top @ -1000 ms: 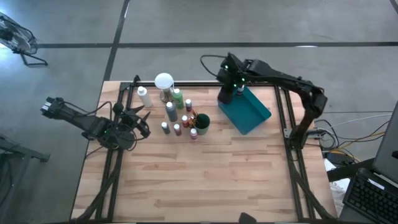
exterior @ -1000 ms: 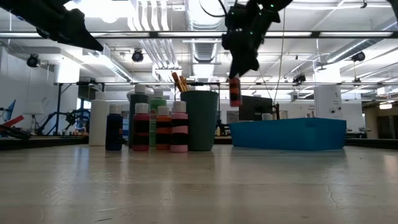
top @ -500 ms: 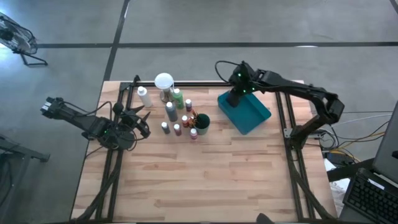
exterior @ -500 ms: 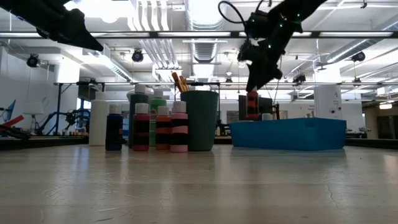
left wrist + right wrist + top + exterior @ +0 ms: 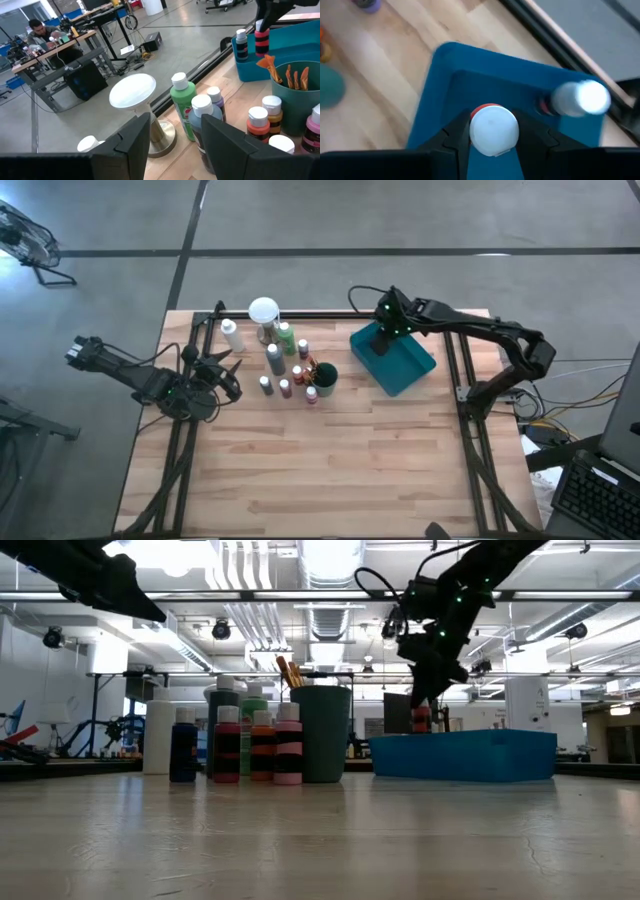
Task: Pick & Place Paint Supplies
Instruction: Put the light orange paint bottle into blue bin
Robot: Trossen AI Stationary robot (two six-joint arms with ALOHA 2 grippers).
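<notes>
My right gripper is over the teal tray, shut on a red paint bottle. A second white-capped bottle stands in the tray beside it. The other bottles stand in a cluster near the table's far left, next to a dark green cup with brushes sticking up out of it. My left gripper waits open at the table's left side, pointing at the cluster. My right gripper pinches the red bottle between its two fingers at the white cap, coming from above and pointing down. The bottle hangs upright below the fingers. Its lower end is behind the tray's wall, so whether it touches the tray floor cannot be told.
A round white-topped object on a metal base and a white bottle stand at the far left. Black frame rails run along the table's sides. The near half of the wooden table holds nothing.
My right gripper has carried the red bottle toward the table's right, from the tray's far left corner to over the tray, and down. The bottle's lower end has sunk behind the tray wall. The gripper has stayed shut on it.
</notes>
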